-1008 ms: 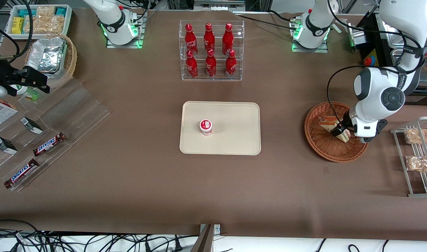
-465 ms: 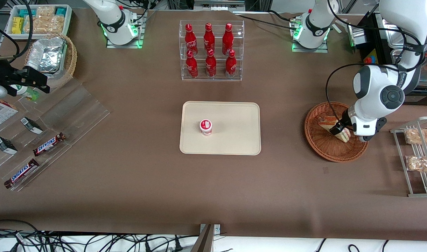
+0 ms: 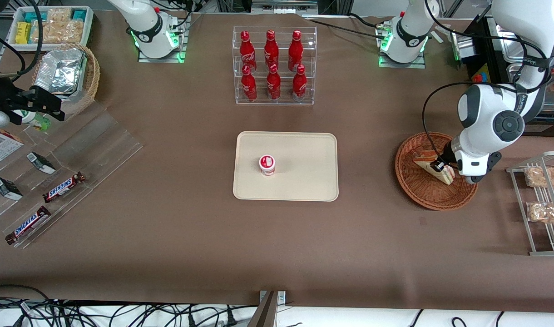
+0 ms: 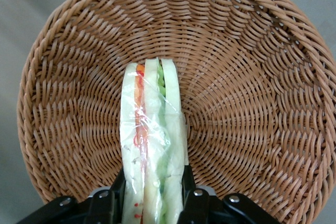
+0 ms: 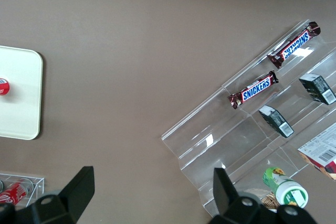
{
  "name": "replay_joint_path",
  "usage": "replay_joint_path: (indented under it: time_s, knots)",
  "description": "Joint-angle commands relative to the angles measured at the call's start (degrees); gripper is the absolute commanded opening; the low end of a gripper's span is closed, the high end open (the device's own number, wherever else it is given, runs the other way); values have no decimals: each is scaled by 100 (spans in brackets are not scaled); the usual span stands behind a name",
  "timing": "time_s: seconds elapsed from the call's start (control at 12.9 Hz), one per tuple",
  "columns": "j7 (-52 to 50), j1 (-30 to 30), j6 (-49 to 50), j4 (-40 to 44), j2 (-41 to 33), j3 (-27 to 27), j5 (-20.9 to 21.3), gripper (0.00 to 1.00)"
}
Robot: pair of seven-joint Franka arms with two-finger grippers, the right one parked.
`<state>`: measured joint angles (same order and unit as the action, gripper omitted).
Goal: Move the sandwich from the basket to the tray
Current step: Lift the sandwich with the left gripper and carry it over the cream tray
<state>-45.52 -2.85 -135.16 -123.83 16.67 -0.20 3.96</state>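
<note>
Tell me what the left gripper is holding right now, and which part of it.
The left gripper is shut on the wrapped sandwich, its fingers pressing the two bread faces at one end of the wedge, over the basket.

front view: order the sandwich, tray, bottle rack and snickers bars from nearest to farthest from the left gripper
1. Sandwich: clamped in the gripper, in the basket.
2. Tray: mid-table, holding a small cup.
3. Bottle rack: farther from the front camera than the tray.
4. Snickers bars: at the parked arm's end of the table.
</note>
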Motion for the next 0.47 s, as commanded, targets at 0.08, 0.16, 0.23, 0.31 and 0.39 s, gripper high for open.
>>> replay_joint_path:
  time_s: [0.08, 0.16, 0.23, 0.31, 0.39]
  knots:
    - [42, 13, 514, 173, -208, -76, 104, 43]
    - [130, 13, 996, 497, -199, -207, 139, 43]
    - [261, 22, 1497, 839, -199, -235, 148, 43]
    - [358, 22, 1928, 1156, -208, -365, 148, 43]
    - [368, 22, 2272, 1411, -191, -497, 148, 44]
